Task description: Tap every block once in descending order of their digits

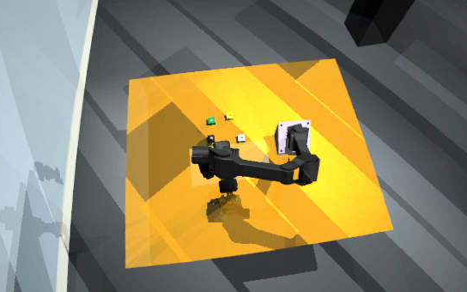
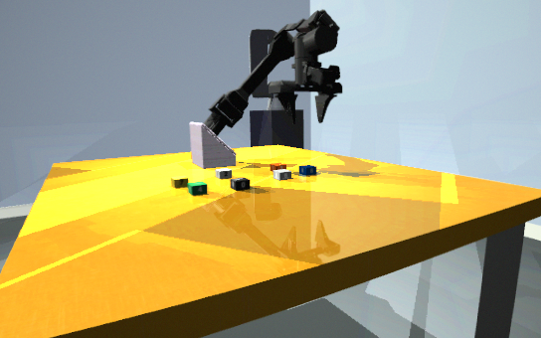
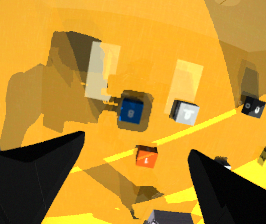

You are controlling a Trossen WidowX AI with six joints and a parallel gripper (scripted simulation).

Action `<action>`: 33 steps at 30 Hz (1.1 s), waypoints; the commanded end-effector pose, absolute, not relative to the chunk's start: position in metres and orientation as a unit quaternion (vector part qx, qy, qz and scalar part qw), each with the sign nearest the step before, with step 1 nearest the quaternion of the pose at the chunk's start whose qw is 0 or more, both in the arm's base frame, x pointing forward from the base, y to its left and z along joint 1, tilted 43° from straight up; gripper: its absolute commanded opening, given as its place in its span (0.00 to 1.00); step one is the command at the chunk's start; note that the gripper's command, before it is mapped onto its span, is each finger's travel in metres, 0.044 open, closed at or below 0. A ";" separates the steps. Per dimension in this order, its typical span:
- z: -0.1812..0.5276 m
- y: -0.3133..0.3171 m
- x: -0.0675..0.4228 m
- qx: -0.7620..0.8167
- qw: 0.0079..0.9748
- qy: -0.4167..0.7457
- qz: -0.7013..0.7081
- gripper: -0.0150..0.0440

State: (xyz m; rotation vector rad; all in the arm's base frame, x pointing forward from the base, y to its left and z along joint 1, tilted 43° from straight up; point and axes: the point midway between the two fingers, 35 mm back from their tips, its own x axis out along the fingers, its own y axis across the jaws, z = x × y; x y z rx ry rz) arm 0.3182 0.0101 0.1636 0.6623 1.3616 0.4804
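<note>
Several small digit blocks lie on the orange table point(image 1: 318, 215) point(image 2: 119, 278). In the exterior view I see a yellow block point(image 2: 179, 182), a green block point(image 2: 197, 188), a white block point(image 2: 224, 173), a black block point(image 2: 240, 183), an orange block point(image 2: 277, 166), a grey-white block point(image 2: 282, 174) and a blue block point(image 2: 307, 170). The digits are too small to read there. My gripper point(image 1: 200, 163) point(image 2: 305, 116) point(image 3: 137, 147) is open and empty, high above the table. The wrist view shows the blue block point(image 3: 132, 110), the grey-white block point(image 3: 185, 112) and the orange block point(image 3: 145, 156) below it.
The arm's white wedge-shaped base mount point(image 1: 284, 137) point(image 2: 209, 149) stands behind the blocks. A dark box point(image 1: 375, 21) point(image 2: 273, 129) stands beyond the table's far edge. In the top view the arm covers some blocks; the green point(image 1: 210, 120), yellow point(image 1: 229, 115), white point(image 1: 240, 137) and black point(image 1: 210, 138) ones show.
</note>
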 end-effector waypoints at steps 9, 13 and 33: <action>0.113 -0.044 0.323 0.306 0.696 0.616 0.208 0.93; 0.113 -0.044 0.323 0.306 0.696 0.616 0.208 0.93; 0.041 -0.129 0.341 0.303 0.697 0.617 0.205 0.93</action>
